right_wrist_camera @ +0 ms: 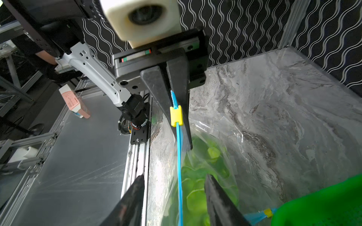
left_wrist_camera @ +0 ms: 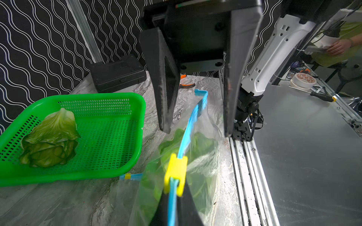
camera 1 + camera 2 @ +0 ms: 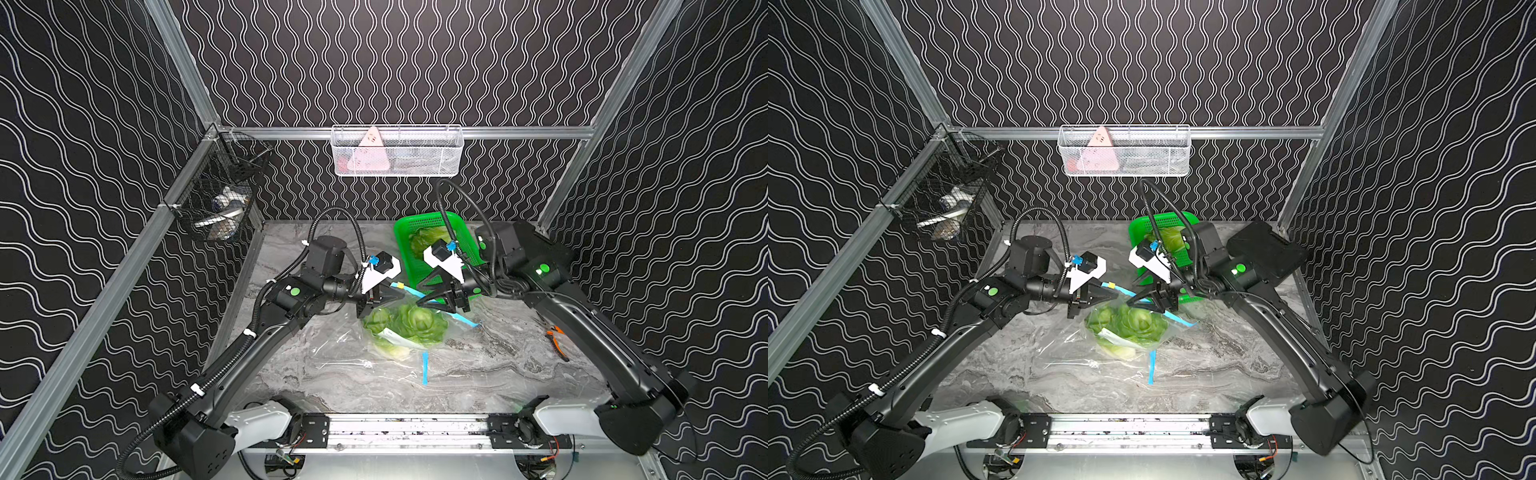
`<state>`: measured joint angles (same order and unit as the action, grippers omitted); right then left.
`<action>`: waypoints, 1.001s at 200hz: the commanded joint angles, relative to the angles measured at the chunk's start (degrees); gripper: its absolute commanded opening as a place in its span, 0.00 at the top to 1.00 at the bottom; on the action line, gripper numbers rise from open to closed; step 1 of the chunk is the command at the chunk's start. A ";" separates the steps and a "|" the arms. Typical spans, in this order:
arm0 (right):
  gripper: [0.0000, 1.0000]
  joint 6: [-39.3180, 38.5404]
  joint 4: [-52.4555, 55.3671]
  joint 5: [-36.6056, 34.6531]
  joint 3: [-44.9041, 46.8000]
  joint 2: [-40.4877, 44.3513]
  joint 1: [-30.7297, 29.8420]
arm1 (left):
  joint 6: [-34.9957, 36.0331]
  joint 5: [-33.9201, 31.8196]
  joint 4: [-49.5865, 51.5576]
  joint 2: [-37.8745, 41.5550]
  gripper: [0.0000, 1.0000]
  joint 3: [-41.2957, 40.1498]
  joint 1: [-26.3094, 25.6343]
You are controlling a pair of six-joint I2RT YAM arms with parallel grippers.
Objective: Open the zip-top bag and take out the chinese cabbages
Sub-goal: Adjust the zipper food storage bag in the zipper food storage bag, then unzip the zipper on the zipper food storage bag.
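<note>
Mid-counter (image 3: pixel 478 374), clear zip-top bag (image 3: pixel 353 353) lies crumpled, near edge flat on the marble, far edge lifted between the two arms. Two chinese cabbages (image 3: pixel 417 322) are inside the bag, side by side, light-green crinkled leaves, one white stalk end pointing toward the front rail. Third one (image 2: pixel 49 140) sits in the green mesh basket (image 2: pixel 98 95), which is at the back of the counter, just behind the bag, touching or nearly touching it.

Left end effector (image 3: pixel 399 293): fingers pressed together, pinching the blue zip strip (image 2: pixel 194 117) of the bag. The yellow slider (image 2: pixel 175 174) sits on the strip right at its fingertips. Right end effector (image 3: pixel 417 296): fingers spread well apart, facing the left one, straddling the raised strip with one finger to each side. No contact with the strip is visible in the wrist views. Both are close together above the bag's far edge. Can't tell how far the bag mouth is parted.

Orange-handled pliers (image 3: pixel 557 336) lie on the counter's right side, well apart from the bag.
</note>
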<state>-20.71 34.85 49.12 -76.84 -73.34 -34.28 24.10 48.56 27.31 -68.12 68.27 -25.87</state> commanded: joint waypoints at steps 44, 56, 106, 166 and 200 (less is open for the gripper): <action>0.45 11.04 -29.10 -7.11 5.00 1.05 -5.06 | -0.26 2.22 -1.03 -0.17 1.00 -0.73 0.31; 0.45 9.83 -28.32 -6.66 3.98 -0.29 -5.26 | -0.82 2.34 -1.85 0.02 1.00 -0.97 0.45; 0.53 7.47 -25.76 -3.35 3.30 -2.20 -5.36 | -2.44 2.28 -2.59 0.09 1.00 -1.27 0.98; 0.62 5.79 -22.94 -3.16 2.98 -2.68 -5.36 | -2.89 2.42 -3.30 0.62 1.00 -1.54 1.10; 0.65 6.02 -22.43 -3.99 3.21 -2.51 -5.27 | -3.14 2.38 -3.85 0.98 1.00 -1.93 1.33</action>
<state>-14.00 11.94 45.30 -73.49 -75.96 -39.59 20.93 49.67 25.08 -67.48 66.54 -24.82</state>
